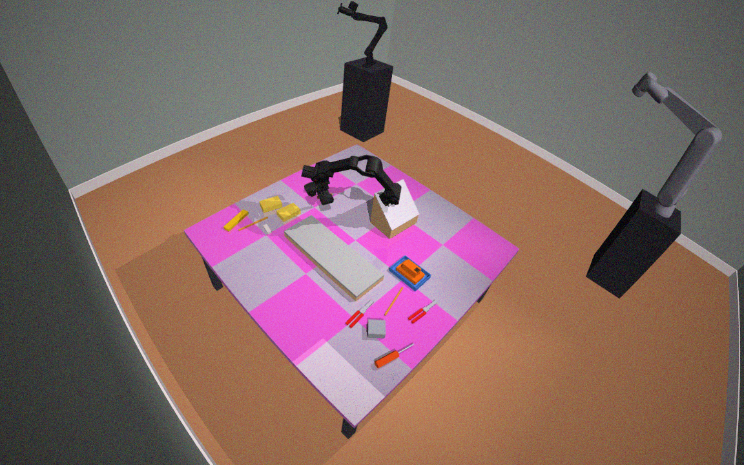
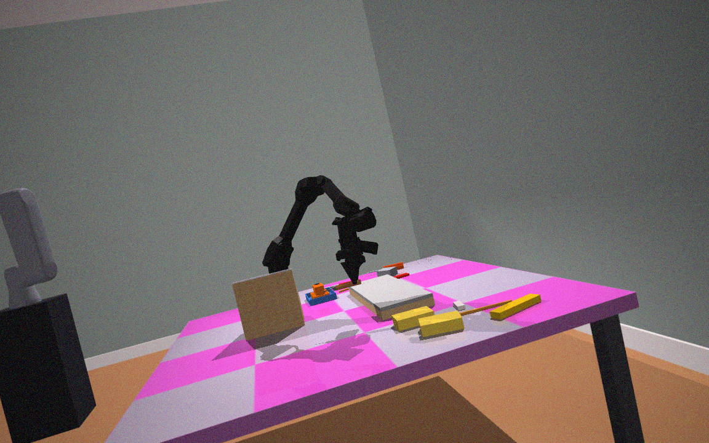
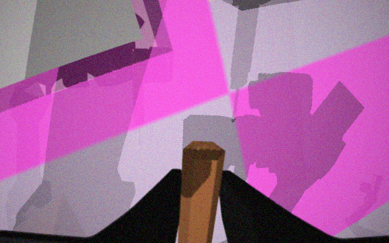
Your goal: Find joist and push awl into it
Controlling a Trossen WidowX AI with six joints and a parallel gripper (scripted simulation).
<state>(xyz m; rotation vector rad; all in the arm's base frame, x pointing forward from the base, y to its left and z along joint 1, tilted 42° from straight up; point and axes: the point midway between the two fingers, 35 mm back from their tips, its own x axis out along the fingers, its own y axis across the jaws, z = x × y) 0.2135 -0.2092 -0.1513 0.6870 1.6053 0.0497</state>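
Note:
My gripper (image 1: 326, 199) (image 2: 351, 277) (image 3: 200, 178) is shut on the awl (image 3: 200, 192), whose brown wooden handle stands up between the black fingers in the wrist view. It hangs above the checkered table, just off the far end of the grey floor panel (image 1: 331, 257) (image 2: 387, 291) (image 3: 80, 34). The awl's tip is hidden. The orange stud finder (image 1: 410, 269) (image 2: 317, 288) sits in the blue tray (image 1: 424, 281) (image 2: 325, 299) beside the panel's other end.
A tan wedge block (image 1: 398, 216) (image 2: 266, 303) stands at the arm's base. Yellow blocks (image 1: 270, 203) (image 1: 288, 212) and a yellow bar (image 1: 236, 219) lie near the gripper. Red screwdrivers (image 1: 358, 315) (image 1: 421, 313) (image 1: 392, 356) and a grey cube (image 1: 376, 327) lie at the near end.

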